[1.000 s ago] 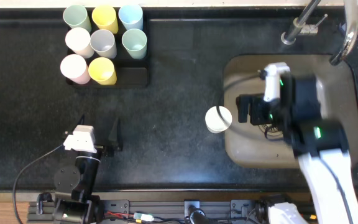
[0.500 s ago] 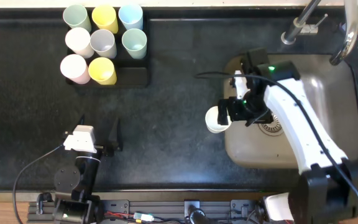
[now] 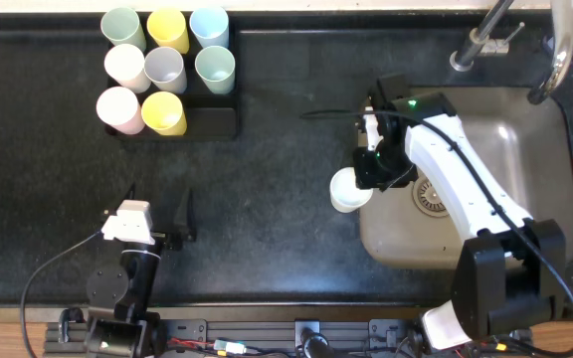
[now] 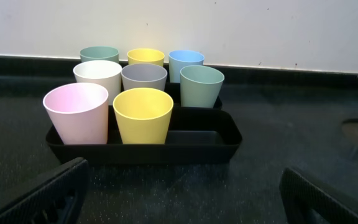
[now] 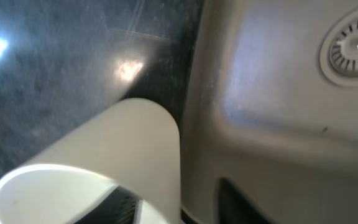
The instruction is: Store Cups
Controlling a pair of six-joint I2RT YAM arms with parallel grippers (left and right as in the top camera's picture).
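Shifting right gripper [image 3: 364,182] astride white cup [image 3: 345,192]

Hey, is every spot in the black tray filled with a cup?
No, the black tray has a bare corner next to the yellow cup that stands beside the pink one.

**Right arm reaches cup**

Within 1 s the right gripper [image 3: 361,182] travelled from over the sink [image 3: 535,139] basin to the sink's left rim. It now meets the white cup [image 3: 342,192], one finger inside the cup's mouth. The elbow is over the sink's near-right corner.
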